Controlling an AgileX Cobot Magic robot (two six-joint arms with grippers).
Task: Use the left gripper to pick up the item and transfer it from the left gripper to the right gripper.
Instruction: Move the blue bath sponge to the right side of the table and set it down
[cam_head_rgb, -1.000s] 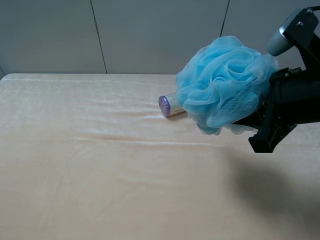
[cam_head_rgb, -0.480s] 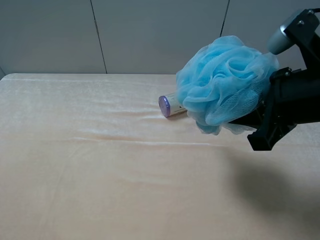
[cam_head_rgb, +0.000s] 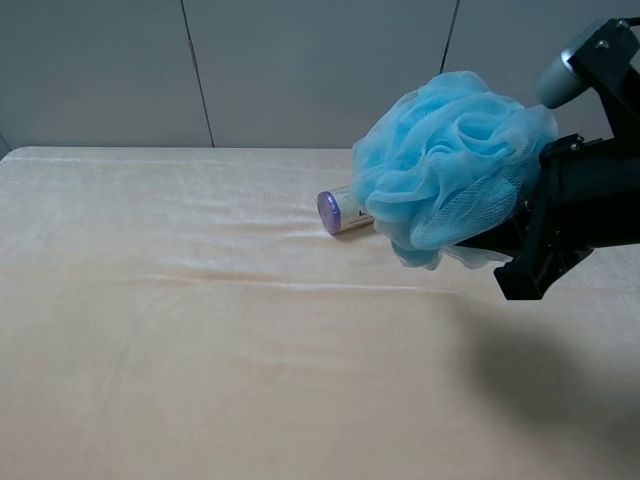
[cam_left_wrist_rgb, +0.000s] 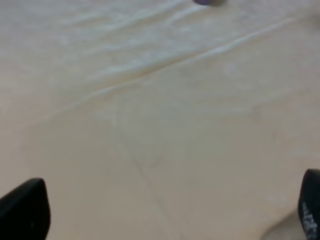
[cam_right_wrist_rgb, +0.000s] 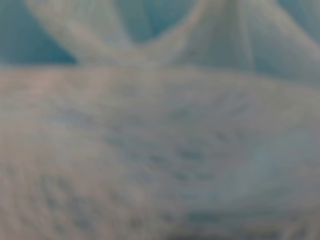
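We saw the blue pouf (cam_head_rgb: 450, 165) held aloft over the right side of the worktop (cam_head_rgb: 200, 350), pinched by the right claw (cam_head_rgb: 512, 236), while the left claw (cam_left_wrist_rgb: 167, 207) hung spread and empty, suggesting the handover was already done.

The left claw (cam_left_wrist_rgb: 167, 209), tips spread wide, hangs over creased cream cloth (cam_left_wrist_rgb: 150, 110); purple object (cam_left_wrist_rgb: 206, 2) at edge

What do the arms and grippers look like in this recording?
The right gripper is black and blocky with angular edges, and a light-grey rounded housing sits above it. Of the left gripper, only two black fingers show, one with faint pale texture. A short bit of black cable is visible.
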